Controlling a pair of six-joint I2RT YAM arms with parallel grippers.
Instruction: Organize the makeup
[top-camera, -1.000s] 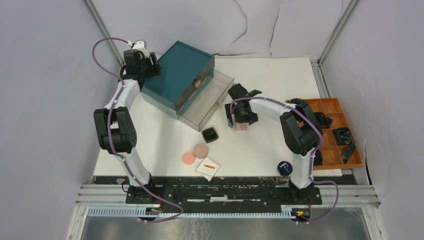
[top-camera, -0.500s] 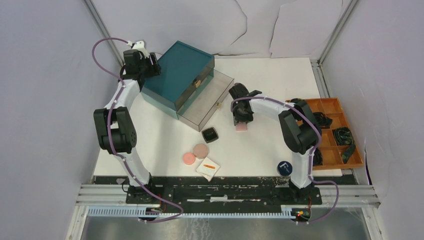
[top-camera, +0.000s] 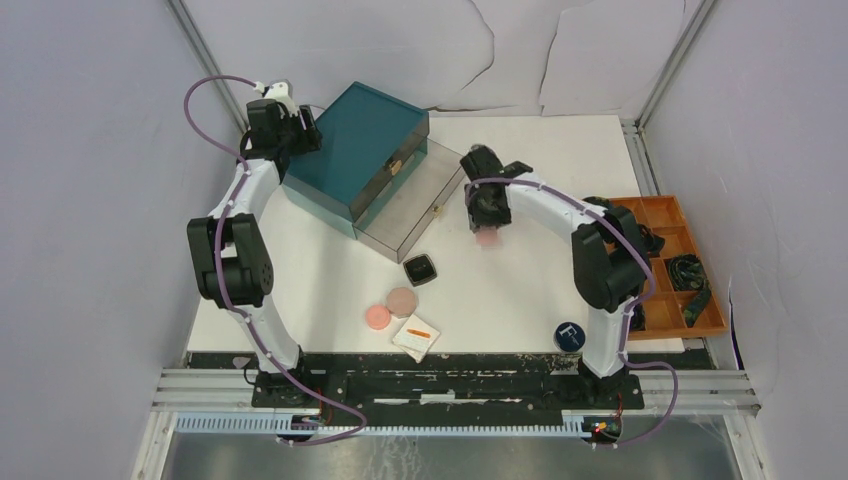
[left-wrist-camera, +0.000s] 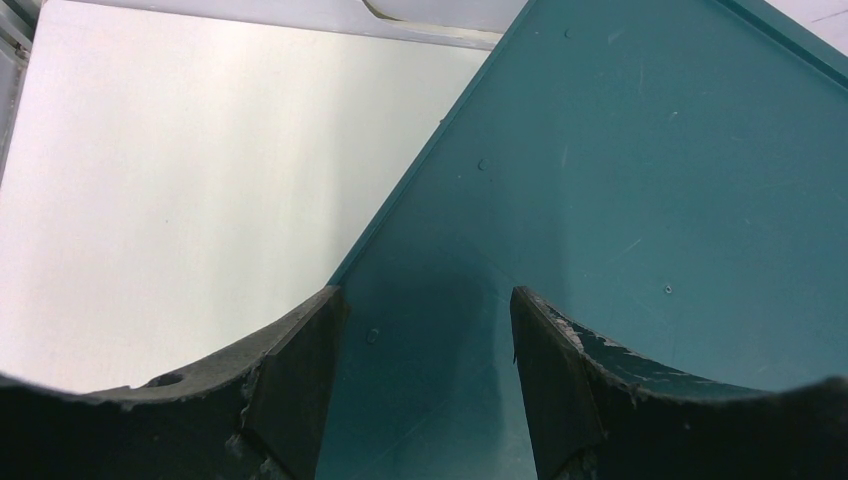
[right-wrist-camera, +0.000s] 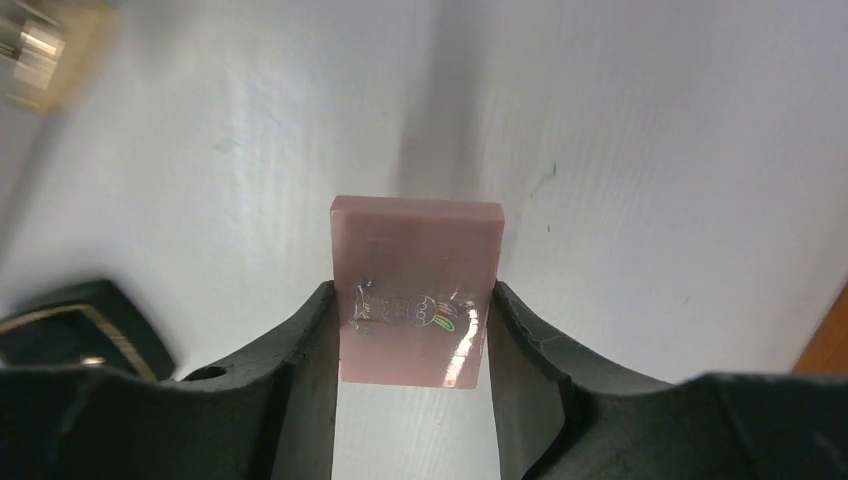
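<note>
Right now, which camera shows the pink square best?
The right wrist view: the pink square fills the centre, clamped between the fingers, sticker visible. The top view shows it only as a small pink patch; the left wrist view, not at all.

Drawer box far left, drawer out to its right. In front of box: compact, then two discs, then pad with stick on it. Right of box: square in right gripper; tin and tray farther right.
</note>
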